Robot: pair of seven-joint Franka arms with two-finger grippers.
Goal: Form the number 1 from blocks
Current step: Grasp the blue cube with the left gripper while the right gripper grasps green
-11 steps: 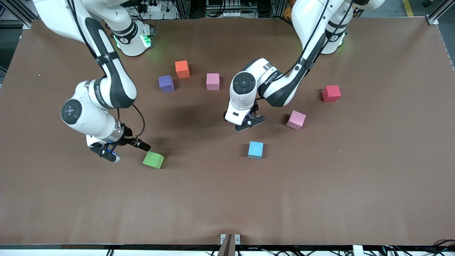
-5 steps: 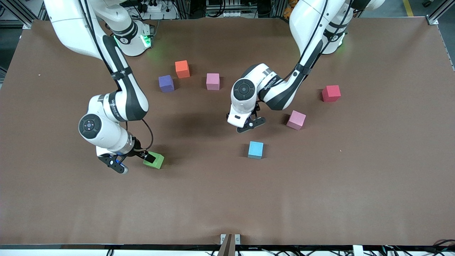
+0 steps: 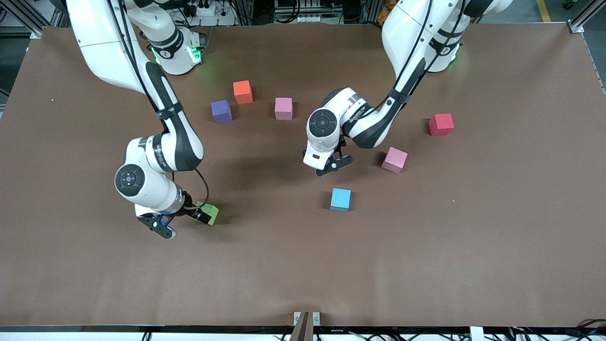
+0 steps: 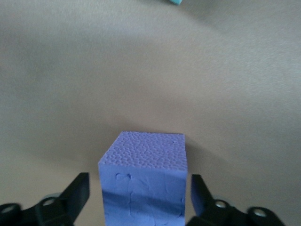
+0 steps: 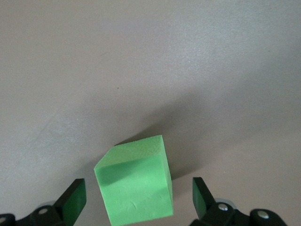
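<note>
The left gripper [image 4: 141,202] straddles a purple block [image 4: 143,183] at mid-desk, fingers spread and not touching it, apparently ready to grip. The right gripper [image 5: 136,200], also spread, brackets the green block [image 3: 209,212] on the desk [image 3: 426,246].

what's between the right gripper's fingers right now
The green block sits between the open right gripper fingers, gaps either side, in the right wrist view.

You have open worktop [image 3: 331,274] all along the camera-side edge. Nearer the bases, the orange cube [image 3: 243,91], 1 purple cube [image 3: 221,111] and 1 pink cube [image 3: 283,108] crowd together. The light blue cube [image 3: 340,199] stands near the left gripper [image 3: 333,163].
</note>
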